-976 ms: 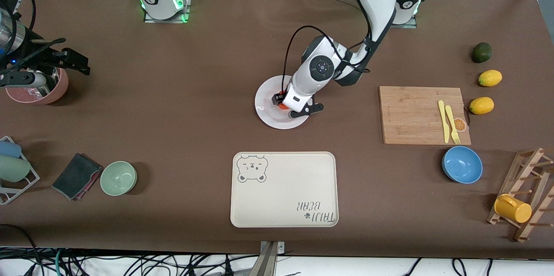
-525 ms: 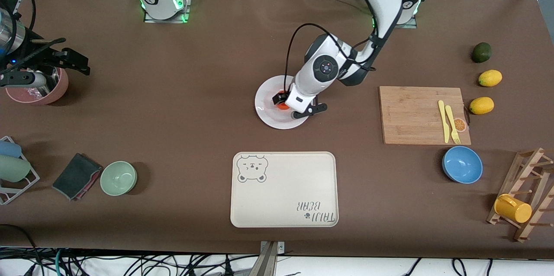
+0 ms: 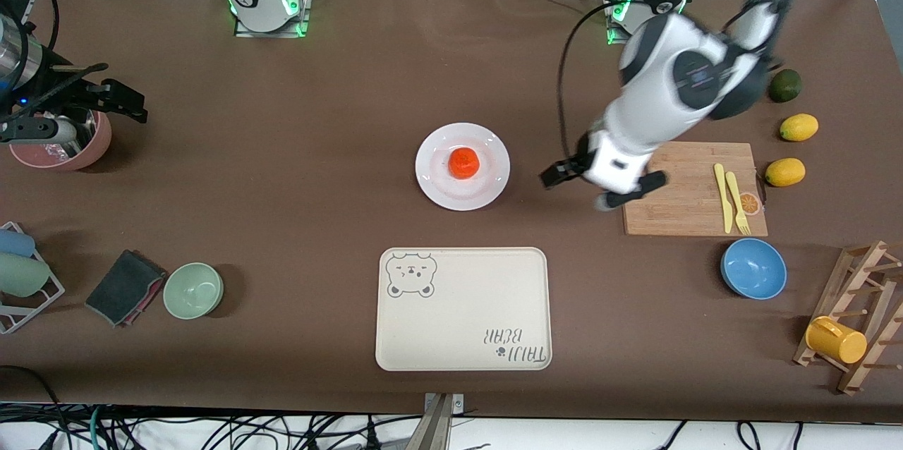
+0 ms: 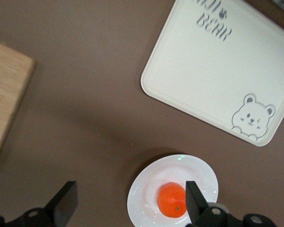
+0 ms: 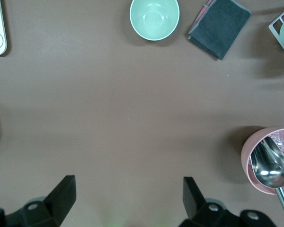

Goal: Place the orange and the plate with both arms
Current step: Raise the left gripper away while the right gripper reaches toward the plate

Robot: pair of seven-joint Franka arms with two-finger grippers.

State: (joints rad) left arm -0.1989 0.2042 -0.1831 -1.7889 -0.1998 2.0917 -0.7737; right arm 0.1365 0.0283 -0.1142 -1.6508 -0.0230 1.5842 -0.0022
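Observation:
The orange [image 3: 464, 163] lies on the middle of the white plate [image 3: 434, 185] at the table's centre. Both also show in the left wrist view, the orange [image 4: 172, 200] on the plate [image 4: 144, 201]. My left gripper [image 3: 600, 185] is open and empty, up in the air over the bare table between the plate and the cutting board; it shows open in the left wrist view [image 4: 130, 204]. My right gripper [image 3: 92, 103] waits open and empty at the right arm's end of the table, beside the pink bowl; it shows open over bare table in the right wrist view [image 5: 128, 198].
A cream bear-printed tray [image 3: 462, 309] lies nearer the front camera than the plate. A wooden cutting board [image 3: 677, 189] carries a yellow knife and fork. Also here: a blue bowl [image 3: 753, 268], a green bowl [image 3: 193, 290], a grey cloth [image 3: 123, 286], a pink bowl [image 3: 63, 147] with a scoop, and lemons [image 3: 784, 172].
My left gripper has let go of the orange, opened, risen and swung away from the plate toward the cutting board. The orange stays on the plate. The right arm has not moved.

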